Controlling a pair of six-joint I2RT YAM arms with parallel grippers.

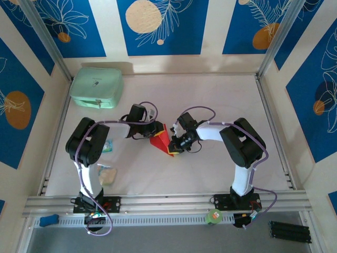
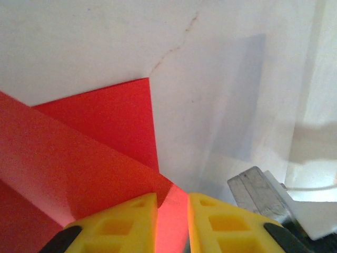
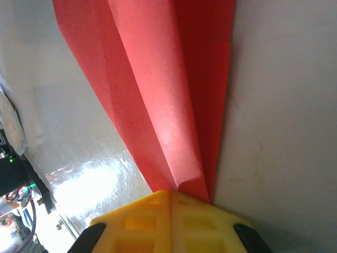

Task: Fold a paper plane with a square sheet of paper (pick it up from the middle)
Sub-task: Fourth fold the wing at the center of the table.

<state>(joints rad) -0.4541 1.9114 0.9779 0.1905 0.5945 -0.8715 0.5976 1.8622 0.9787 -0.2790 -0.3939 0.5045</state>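
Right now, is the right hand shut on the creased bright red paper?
Yes, the right hand is closed tight, pinching the creased bright red paper.

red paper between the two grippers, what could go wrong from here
The right gripper is shut on the very end of the folded red paper, so a pull could tear it or slip it free.
The left gripper has its fingers slightly apart around a corner of the paper, so the sheet may slide there and the creases could end up crooked.
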